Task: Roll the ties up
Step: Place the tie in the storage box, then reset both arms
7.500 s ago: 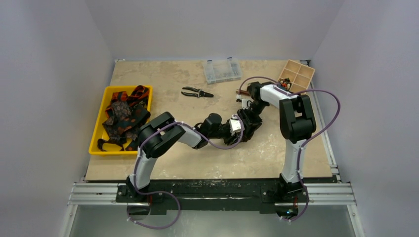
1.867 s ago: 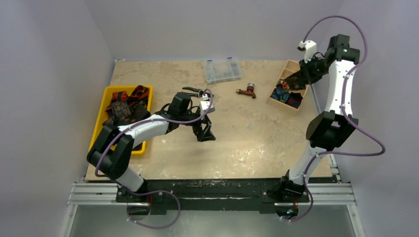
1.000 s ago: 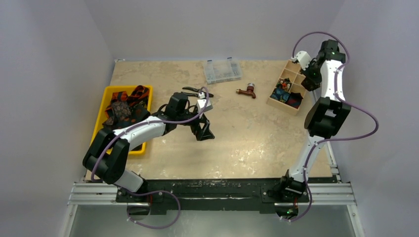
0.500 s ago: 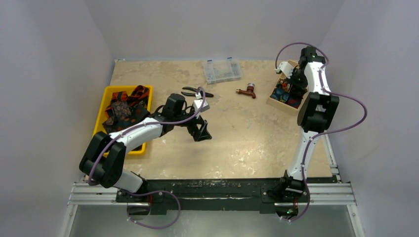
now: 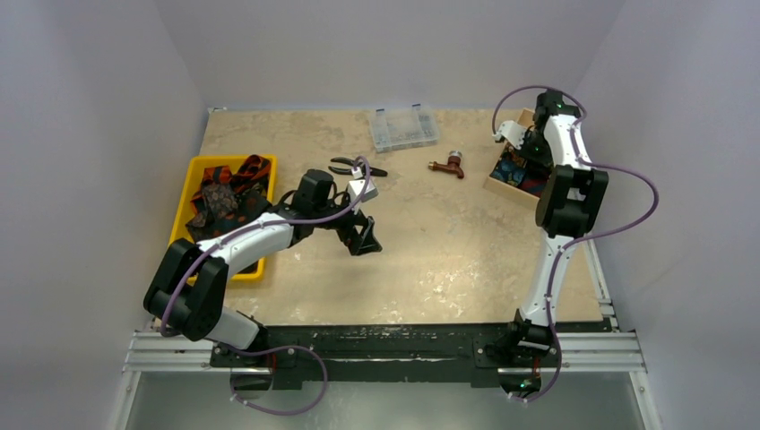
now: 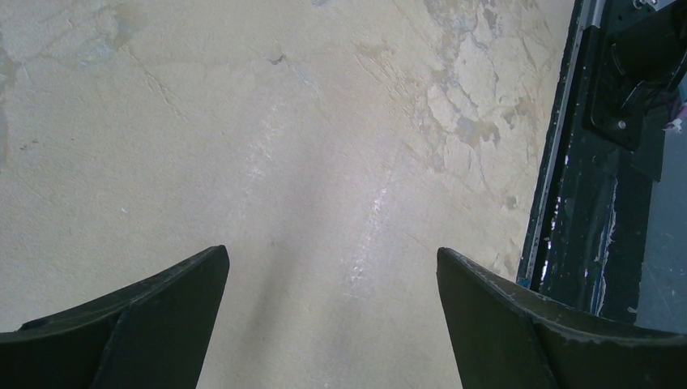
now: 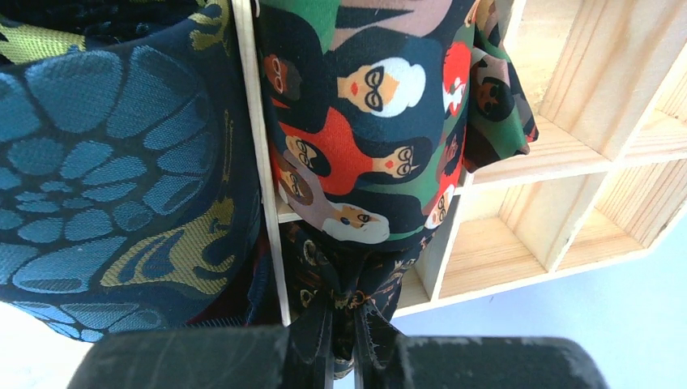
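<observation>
Overhead, across the table (image 5: 448,260) the left arm (image 5: 255,235) lies stretched low past the yellow tray (image 5: 195,172) heaped with ties (image 5: 220,210), the left gripper (image 5: 361,244) spread wide over bare tabletop, while the right arm (image 5: 563,193) rears up and folds down onto the wooden divider box (image 5: 498,185), hiding most of it. Only the right wrist view shows the right gripper (image 7: 344,334) pinched shut on a dark tie beside a face-print tie (image 7: 356,146) stuffed in one compartment, a blue floral tie (image 7: 105,162) in the next.

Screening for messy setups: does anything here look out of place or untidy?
The face-print tie in the wooden divider box is bunched over a partition, not neatly rolled. Pliers and a brown tap-like fitting lie loose on the table.
</observation>
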{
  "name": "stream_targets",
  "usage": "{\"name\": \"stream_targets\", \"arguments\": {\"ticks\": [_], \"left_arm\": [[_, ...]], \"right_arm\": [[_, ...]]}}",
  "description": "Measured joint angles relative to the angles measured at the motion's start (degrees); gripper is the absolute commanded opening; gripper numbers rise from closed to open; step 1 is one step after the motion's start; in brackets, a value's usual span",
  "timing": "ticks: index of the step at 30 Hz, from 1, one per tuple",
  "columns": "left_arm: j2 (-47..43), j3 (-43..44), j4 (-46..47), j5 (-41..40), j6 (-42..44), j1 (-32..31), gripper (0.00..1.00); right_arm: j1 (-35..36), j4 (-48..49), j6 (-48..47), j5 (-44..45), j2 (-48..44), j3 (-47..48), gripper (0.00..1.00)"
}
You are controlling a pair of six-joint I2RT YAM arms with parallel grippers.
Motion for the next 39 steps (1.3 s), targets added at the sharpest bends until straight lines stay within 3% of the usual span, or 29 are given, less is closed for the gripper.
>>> {"name": "stream_targets", "arguments": {"ticks": [3,10,18,30,32,35,39], "left_arm": [[0.0,0.0,-0.7,0.0,0.0,0.4,1.0],[0.0,0.0,-1.4,0.0,0.0,1.2,1.0],[0.0,0.0,-1.5,0.0,0.1,1.3,1.0],[0.0,1.1,-2.1,-0.6,0.7,1.7,1.0],[0.0,1.6,-2.4,-1.5,0.3,1.9,1.0],[0.0,3.0,-3.5,-2.5,-0.2,2.9,1.0],[0.0,7.8,-7.3,-2.8,-0.6,5.5,1.0]], "right_arm": [[0.0,0.0,0.4,0.0,0.0,0.0,0.18],[0.0,0.0,1.9,-0.2,0.2,0.0,0.43],[-0.6,1.4,3.7,-0.8,-0.1,0.1,0.59],[-0.9,-1.1,6.3,-4.6,-8.0,3.2,0.67],[-0.9,-1.1,6.9,-5.2,-10.0,3.7,0.74],[-0.9,-0.7,9.2,-6.8,-13.7,4.1,0.96],[-0.9,1.4,14.4,-9.2,-18.9,4.1,0.98]]}}
